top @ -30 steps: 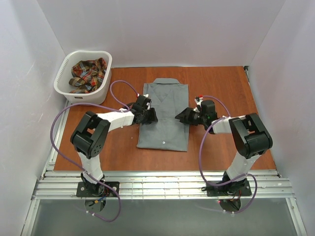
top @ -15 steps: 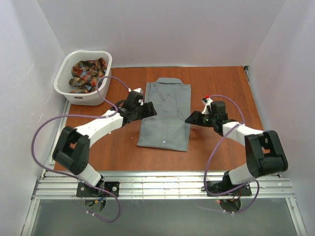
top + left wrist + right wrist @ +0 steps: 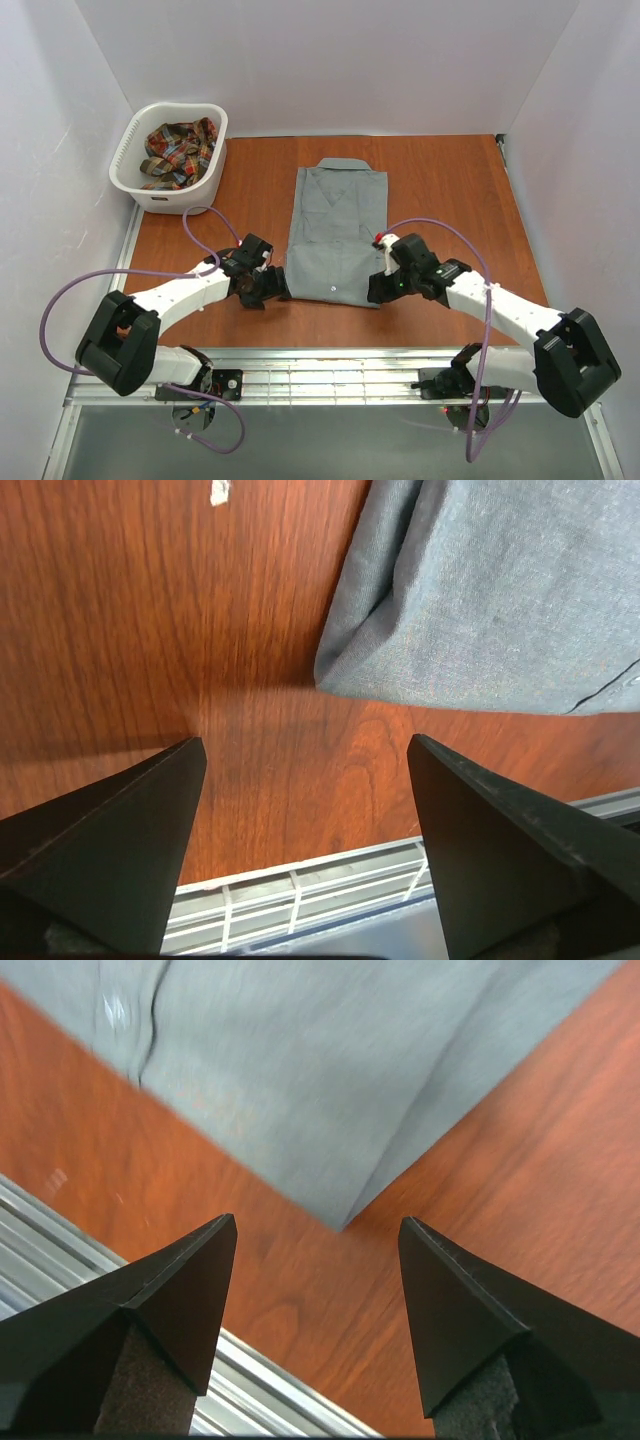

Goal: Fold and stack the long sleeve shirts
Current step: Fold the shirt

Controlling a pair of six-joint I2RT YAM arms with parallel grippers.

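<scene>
Ok, grey shirt point(image 3: 336, 232) is folded into a tall rectangle, flat on the wooden table point(image 3: 450, 180), roughly centre. Collar is at the far end and the hem at the near end, button placket facing up. A small button point(image 3: 332, 287) shows just above the hem.

Plaid shirt point(image 3: 180, 150) (red/green/yellow) is crumpled inside the white laundry basket point(image 3: 170, 198), at the far-left corner of the table and well apart from the grey one.

Left gripper point(image 3: 268, 287) sits low just beside the grey shirt's near-left corner. In the wrist view its fingers point(image 3: 120, 830) are spread wide over bare wood with nothing between them, and the shirt's folded corner point(image 3: 360, 670) lies just ahead, not touched.

Right gripper point(image 3: 378, 288) mirrors that at the near-right corner. Its fingers point(image 3: 170, 1300) are parted and empty, with the shirt's pointed corner point(image 3: 345, 1215) just ahead of the gap. Contact there: can't tell, the frame is slightly blurred.

Both arms reach in low from the near edge. Purple cables point(image 3: 60, 300) loop beside them. Aluminium rail point(image 3: 330, 375) runs along the near table edge. There's a small white speck point(image 3: 219, 492) on the wood near the left gripper.
</scene>
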